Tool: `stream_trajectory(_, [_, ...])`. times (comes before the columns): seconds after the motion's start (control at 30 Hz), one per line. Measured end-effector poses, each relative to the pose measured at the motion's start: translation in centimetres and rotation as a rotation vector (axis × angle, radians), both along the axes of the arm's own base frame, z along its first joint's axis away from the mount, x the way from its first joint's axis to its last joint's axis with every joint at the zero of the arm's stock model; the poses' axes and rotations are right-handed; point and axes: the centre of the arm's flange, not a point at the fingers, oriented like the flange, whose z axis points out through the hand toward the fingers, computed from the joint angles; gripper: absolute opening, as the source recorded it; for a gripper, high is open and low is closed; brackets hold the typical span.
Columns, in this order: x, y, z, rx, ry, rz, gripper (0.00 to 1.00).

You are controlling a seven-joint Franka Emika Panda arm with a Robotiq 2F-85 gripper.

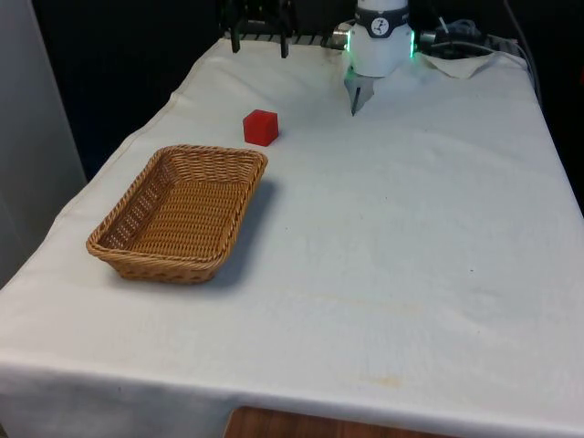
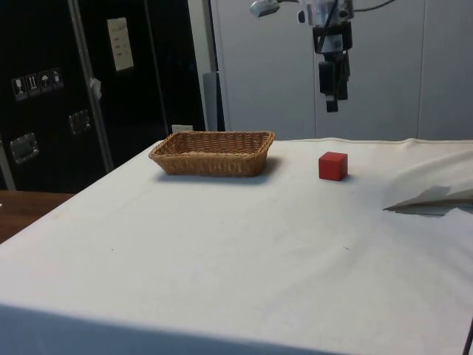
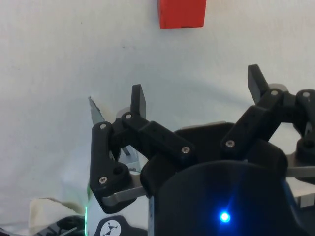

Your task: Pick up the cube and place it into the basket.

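Note:
A small red cube (image 1: 261,127) (image 2: 332,166) (image 3: 182,13) rests on the white cloth, just beyond the far right corner of the wicker basket (image 1: 245,199) (image 2: 213,154). The basket lies toward the front view's left and has nothing in it. My gripper (image 1: 358,99) (image 2: 332,106) (image 3: 197,91) hangs well above the cloth, straight behind the cube in the front view. Its black fingers (image 3: 139,100) stand open, with only bare cloth between them.
A black metal fixture (image 1: 260,23) stands at the table's far edge. Crumpled white cloth (image 1: 465,62) lies at the back right, and a raised fold (image 2: 436,198) shows in the side view. Bare wood (image 1: 319,425) shows at the near edge.

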Motion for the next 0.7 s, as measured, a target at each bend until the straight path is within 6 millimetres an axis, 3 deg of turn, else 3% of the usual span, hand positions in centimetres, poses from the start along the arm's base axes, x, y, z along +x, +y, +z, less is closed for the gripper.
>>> stream_trajectory(0.7, [0.6, 1.1, -3.4, -0.006, 0.011, -0.003, 1.00])
